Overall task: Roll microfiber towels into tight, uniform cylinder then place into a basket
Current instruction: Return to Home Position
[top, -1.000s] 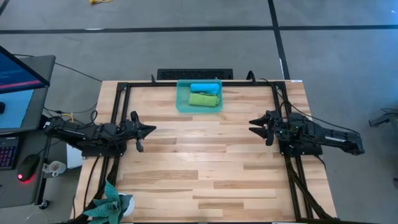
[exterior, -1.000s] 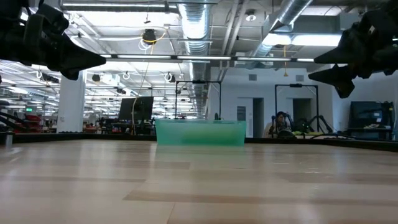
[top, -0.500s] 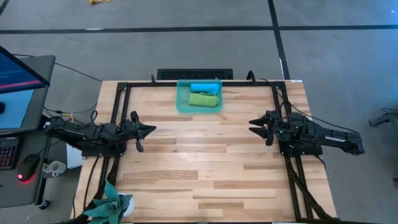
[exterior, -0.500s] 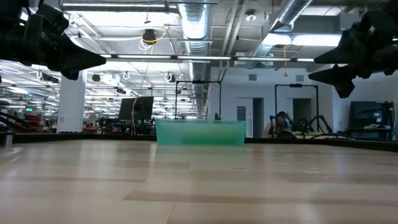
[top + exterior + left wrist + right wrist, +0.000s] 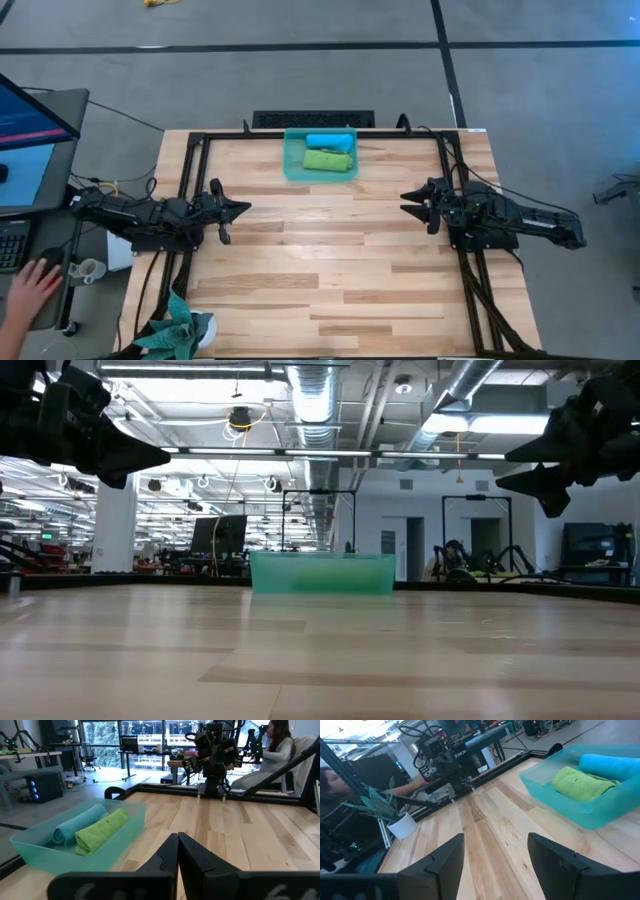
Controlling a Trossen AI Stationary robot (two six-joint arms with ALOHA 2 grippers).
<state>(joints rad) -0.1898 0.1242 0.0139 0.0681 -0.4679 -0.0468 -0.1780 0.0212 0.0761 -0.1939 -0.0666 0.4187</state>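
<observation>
Bright, even overhead light: ceiling lamps (image 5: 470,424) glow at one o'clock in the low view, and the wooden table (image 5: 330,260) shows only soft, faint shadows.

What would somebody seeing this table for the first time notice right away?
The teal basket at the far edge of the table holds a rolled blue towel and a rolled green towel side by side. The left gripper, shut, and right gripper, open, hang above opposite sides.

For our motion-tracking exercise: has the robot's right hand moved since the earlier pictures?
No. The right hand sits at the same spot beside the table frame's right rail, equally far from the basket.
</observation>
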